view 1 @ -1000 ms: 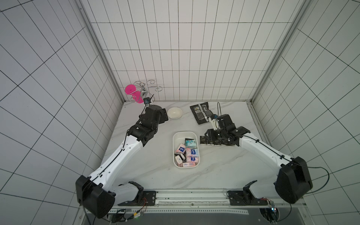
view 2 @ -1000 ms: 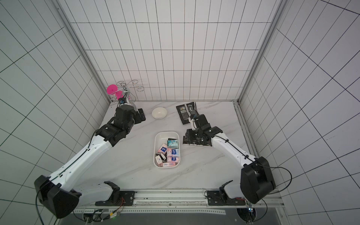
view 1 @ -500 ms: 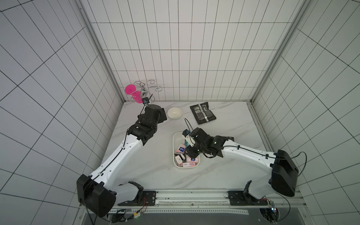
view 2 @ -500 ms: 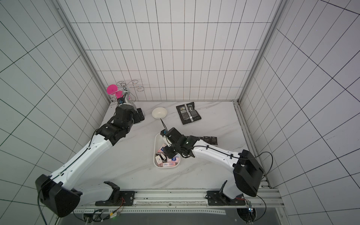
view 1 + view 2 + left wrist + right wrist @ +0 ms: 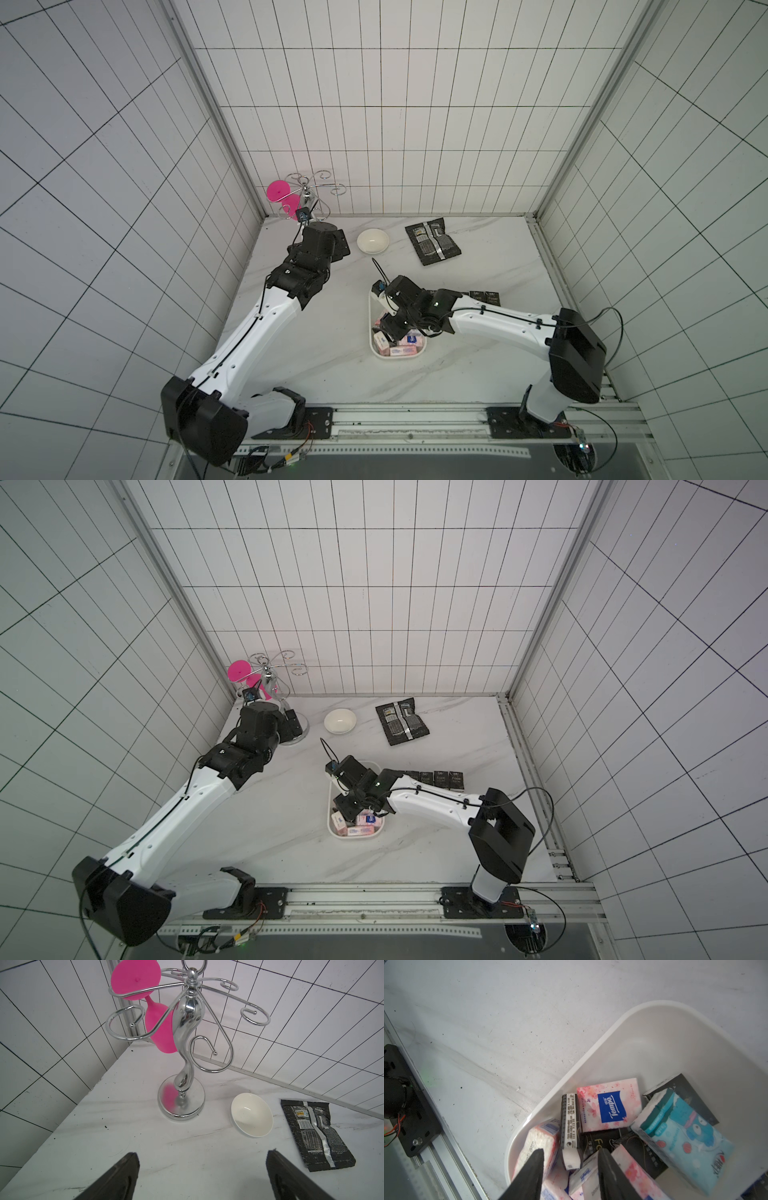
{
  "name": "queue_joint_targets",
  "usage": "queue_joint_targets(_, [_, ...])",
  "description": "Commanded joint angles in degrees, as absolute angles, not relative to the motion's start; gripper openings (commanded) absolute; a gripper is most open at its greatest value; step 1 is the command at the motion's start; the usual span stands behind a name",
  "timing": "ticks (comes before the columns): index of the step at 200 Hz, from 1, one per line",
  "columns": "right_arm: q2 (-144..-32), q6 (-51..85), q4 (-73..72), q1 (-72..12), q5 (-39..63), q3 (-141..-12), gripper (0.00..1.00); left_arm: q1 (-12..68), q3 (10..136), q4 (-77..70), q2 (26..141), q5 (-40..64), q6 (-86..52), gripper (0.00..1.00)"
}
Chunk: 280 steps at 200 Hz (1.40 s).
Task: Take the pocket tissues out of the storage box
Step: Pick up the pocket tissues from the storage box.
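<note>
1. Storage box (image 5: 397, 355) sits just below frame centre in both top views. Pocket tissues (image 5: 609, 1105) are heaped in one end of it: pink-white and black ones, plus a teal packet (image 5: 685, 1132).
2. Right gripper (image 5: 571, 1151) is above the box. Its jaws stand part-way apart and nothing is clamped between them.
3. Key relation: a black packet on edge (image 5: 569, 1118) stands directly ahead of the right gripper. Its near end shows between the two fingertips, with a gap on each side.
4. That packet's long axis runs straight away from the wrist, in line with the fingers. Its thin dimension spans the jaw gap, so closing should pinch it across the thickness.
5. Neighbours crowd in. A pink-white packet lies just beside one finger and another sits by the other finger. I judge there is a risk of catching two.
6. Left gripper (image 5: 200, 1157) is open and empty, upper left of centre in the top views, facing the chrome rack (image 5: 182, 1105). It is well apart from the box, so the right arm is the nearer one.
7. A row of black packets (image 5: 440, 780) lies on the table right of the box, already out.
</note>
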State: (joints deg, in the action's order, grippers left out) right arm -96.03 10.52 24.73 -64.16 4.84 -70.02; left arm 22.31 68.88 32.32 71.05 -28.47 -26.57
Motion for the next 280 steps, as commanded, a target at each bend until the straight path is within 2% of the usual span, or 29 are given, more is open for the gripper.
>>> queue_joint_targets(1, [-97.81,10.01,26.32,-64.73,4.12,-72.34,0.46,21.8,69.53,32.66,69.57,-28.26,-26.62,0.99])
queue_joint_targets(94, [-101.1,10.8,26.28,-65.12,4.58,-72.17,0.43,21.62,69.26,32.68,69.33,-28.04,-26.72,0.99])
queue_joint_targets(156, [-102.3,11.12,27.16,-65.21,5.1,-73.31,0.3,21.34,68.91,32.58,68.99,-27.79,-26.8,0.99])
queue_joint_targets(280, [-98.3,11.44,29.57,-65.13,1.71,-70.68,0.32,21.24,69.48,32.49,68.65,-26.47,-27.51,0.99])
